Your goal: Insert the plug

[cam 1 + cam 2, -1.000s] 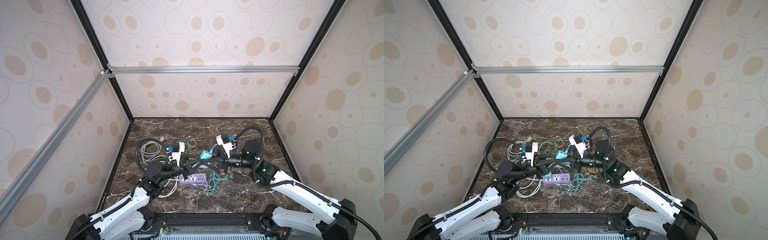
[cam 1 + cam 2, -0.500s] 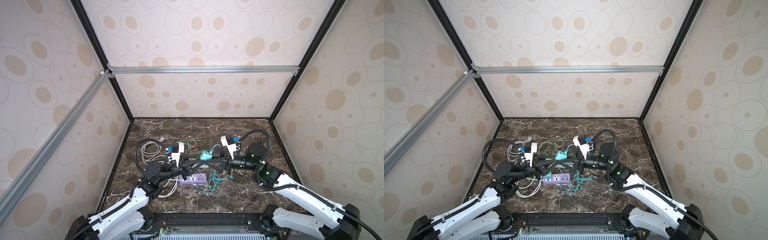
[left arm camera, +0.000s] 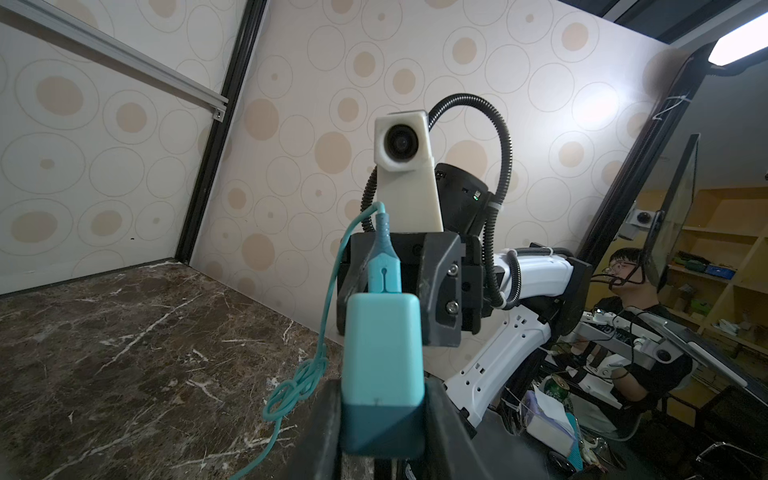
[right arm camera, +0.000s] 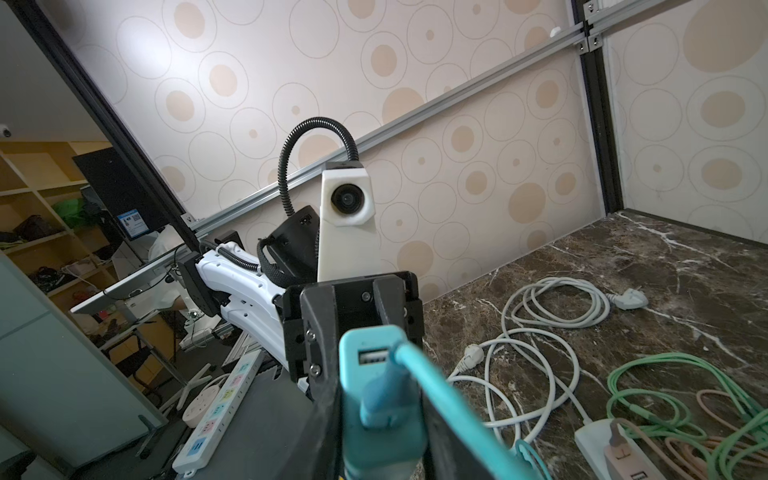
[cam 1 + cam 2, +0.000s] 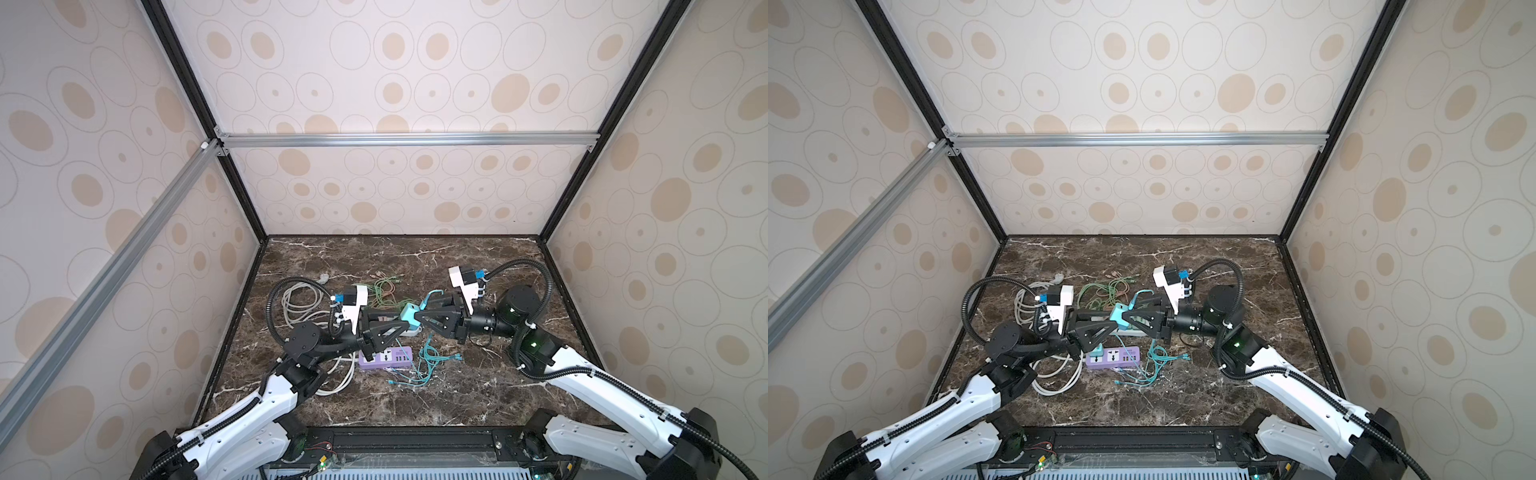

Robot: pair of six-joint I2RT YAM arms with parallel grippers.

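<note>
Teal charger [image 3: 382,345] is clamped mid-air by left gripper [image 3: 380,417]. USB plug [image 3: 383,270] is flanked by right gripper [image 4: 384,415] (grip unclear). An off-axis push could jam the plug or twist the charger loose.

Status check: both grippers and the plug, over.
Left gripper shut on teal charger. Right gripper flanks USB plug, grip unclear. Plug butts charger port; seating unclear. Nothing blocking.
</note>
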